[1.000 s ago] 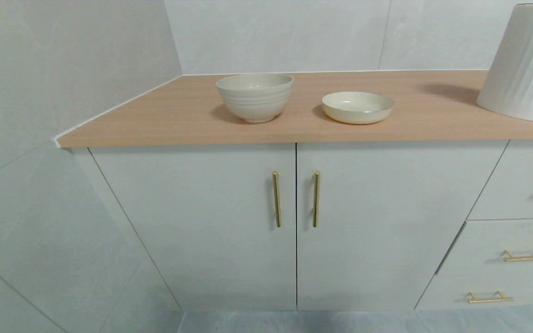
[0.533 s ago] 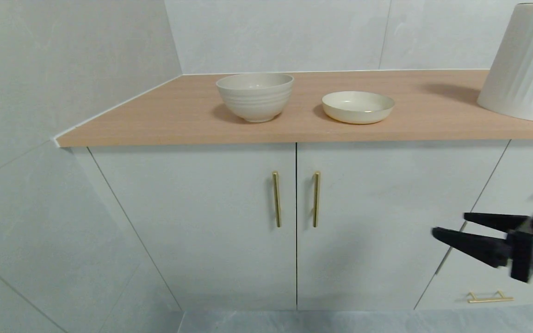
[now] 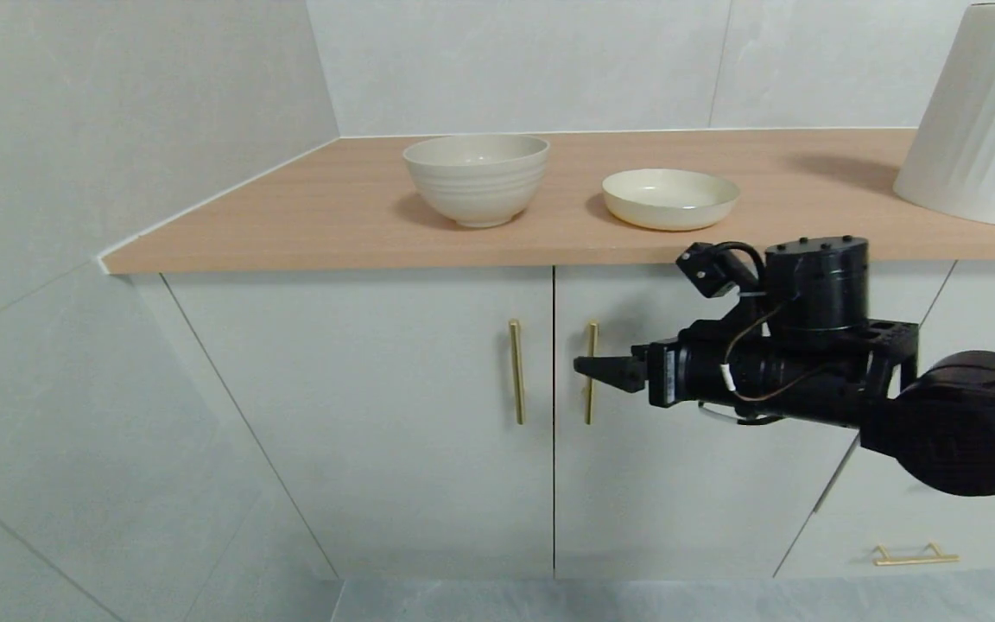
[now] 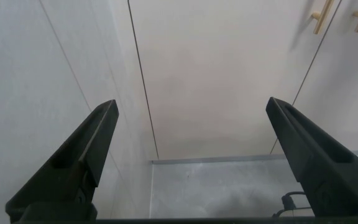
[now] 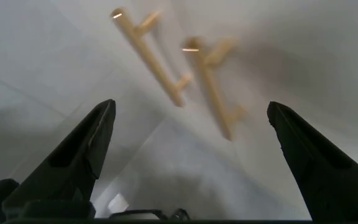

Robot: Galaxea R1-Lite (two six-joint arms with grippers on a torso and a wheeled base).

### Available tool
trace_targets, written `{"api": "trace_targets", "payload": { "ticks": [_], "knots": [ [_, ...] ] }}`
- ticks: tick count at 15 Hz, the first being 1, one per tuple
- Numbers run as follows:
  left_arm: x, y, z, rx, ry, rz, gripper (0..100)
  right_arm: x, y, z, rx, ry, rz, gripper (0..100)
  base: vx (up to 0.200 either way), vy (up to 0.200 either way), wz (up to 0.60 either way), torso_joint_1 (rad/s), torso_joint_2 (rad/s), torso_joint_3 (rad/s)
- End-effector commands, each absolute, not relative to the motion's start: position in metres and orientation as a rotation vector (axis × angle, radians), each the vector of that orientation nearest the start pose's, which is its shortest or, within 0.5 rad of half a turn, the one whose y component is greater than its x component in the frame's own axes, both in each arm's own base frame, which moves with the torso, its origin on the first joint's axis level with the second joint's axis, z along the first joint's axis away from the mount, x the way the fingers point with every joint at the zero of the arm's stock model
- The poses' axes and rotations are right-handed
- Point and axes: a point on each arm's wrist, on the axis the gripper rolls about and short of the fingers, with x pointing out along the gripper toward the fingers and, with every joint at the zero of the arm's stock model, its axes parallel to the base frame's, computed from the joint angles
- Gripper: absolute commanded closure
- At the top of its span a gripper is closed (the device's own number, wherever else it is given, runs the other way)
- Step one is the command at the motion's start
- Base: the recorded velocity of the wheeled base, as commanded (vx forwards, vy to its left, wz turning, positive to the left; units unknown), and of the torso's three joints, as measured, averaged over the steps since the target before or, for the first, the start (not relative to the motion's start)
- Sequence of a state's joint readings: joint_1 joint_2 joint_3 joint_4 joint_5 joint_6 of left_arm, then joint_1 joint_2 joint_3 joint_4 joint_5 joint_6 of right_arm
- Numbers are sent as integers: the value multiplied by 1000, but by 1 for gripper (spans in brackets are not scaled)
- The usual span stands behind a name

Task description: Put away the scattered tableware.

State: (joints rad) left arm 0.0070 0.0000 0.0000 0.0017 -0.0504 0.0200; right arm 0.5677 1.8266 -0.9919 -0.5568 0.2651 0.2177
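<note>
Head view: ribbed beige bowl (image 3: 475, 180) and shallow cream dish (image 3: 669, 198) unstowed on wooden counter (image 3: 290, 226), upper centre; white cabinet doors (image 3: 377, 415) closed; right jaws and left jaws open, empty.

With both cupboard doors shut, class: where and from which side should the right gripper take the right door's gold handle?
Probably mid-bar on the right door handle, coming straight from the front, the right gripper open and its jaws passing either side. The bar is slim, upright and stands off the door on two posts, leaving room behind.
</note>
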Motion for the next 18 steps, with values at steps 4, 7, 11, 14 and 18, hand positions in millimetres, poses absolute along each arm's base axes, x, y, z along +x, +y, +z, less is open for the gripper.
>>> {"api": "trace_targets", "payload": {
  "ticks": [4,7,11,14,18],
  "knots": [
    [-23,-1,75,20,1,-44,0,304,209,159,173,390,767,0,0,0,0,0,0,0],
    [-23,-1,75,20,1,-43,0,307,211,154,182,393,765,0,0,0,0,0,0,0],
    [-23,-1,75,20,1,-43,0,311,225,142,233,354,790,0,0,0,0,0,0,0],
    [-23,-1,75,20,1,-44,0,310,231,141,260,358,803,0,0,0,0,0,0,0],
    [-23,-1,75,20,1,-43,0,302,232,146,306,372,815,0,0,0,0,0,0,0]
  ]
}}
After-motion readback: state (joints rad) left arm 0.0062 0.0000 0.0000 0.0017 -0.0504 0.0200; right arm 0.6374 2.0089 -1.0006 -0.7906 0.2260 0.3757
